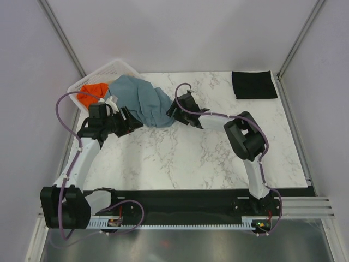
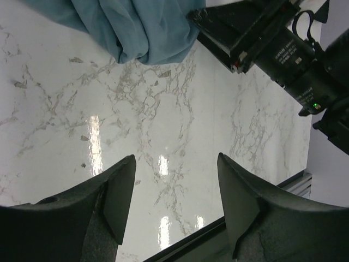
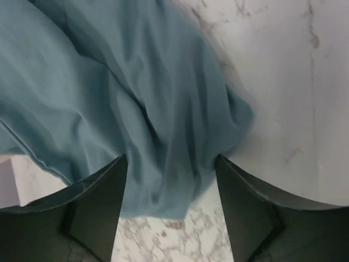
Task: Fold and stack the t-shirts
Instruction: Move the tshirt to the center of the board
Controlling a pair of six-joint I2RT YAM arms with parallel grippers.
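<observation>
Slate blue-grey crumpled cloth t-shirt (image 1: 143,101), 11 o'clock on white marble tabletop (image 1: 218,158). Right gripper (image 3: 172,164): jaws spread over shirt edge; white casing print illegible. Left gripper (image 2: 175,166): jaws spread, nothing between.

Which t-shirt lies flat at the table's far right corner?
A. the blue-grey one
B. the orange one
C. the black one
C: the black t-shirt lies flat there, while the blue-grey t-shirt is bunched near the basket and the orange t-shirt sits in it.

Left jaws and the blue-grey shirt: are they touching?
Apart. The left wrist view shows bare marble table between the open left jaws and the blue-grey shirt.
</observation>
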